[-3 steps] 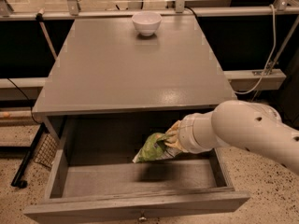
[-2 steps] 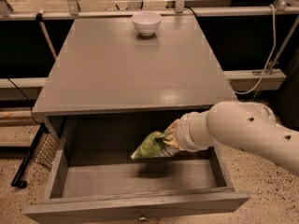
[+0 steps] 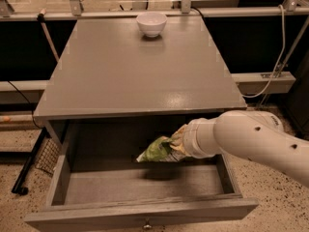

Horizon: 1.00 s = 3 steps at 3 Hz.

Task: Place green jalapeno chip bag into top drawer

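Pinching fingers point(image 3: 179, 140) over drawer point(image 3: 140, 212): green bag point(image 3: 156, 150)

Glossy, crinkled film is seen on the green jalapeno chip bag point(image 3: 155, 150), clamped in the jaws of the gripper point(image 3: 177, 140) inside the open top drawer point(image 3: 145, 212), whose grey wood is matt and grained. The bench point(image 3: 135, 71) is finished smooth with a soft sheen; the bowl point(image 3: 151, 23) looks glazed, the arm point(image 3: 256, 139) smooth white plastic.

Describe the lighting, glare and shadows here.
Camera view: soft glare on the tabletop near its front right; the drawer back lies in deep shade; the bag, held by the hand over the drawer, casts a dark shadow on its floor.
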Each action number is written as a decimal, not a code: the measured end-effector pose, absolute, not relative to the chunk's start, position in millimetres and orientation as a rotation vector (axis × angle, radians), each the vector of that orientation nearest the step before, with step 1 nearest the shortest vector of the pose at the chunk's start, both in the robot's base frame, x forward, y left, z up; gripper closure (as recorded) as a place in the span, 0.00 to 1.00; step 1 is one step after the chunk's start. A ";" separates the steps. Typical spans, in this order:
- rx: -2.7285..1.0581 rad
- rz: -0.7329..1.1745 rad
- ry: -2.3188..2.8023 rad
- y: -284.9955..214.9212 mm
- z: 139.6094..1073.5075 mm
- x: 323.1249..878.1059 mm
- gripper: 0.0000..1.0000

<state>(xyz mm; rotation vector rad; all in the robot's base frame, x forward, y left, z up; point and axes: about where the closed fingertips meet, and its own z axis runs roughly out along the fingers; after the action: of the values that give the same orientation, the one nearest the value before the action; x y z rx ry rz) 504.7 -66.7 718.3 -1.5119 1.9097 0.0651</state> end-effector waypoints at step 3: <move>-1.486 0.061 1.917 -61.2 710.2 512.8 0.50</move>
<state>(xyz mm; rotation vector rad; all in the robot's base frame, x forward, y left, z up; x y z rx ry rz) 512.8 -61.2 710.2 -1.4858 1.9166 0.0613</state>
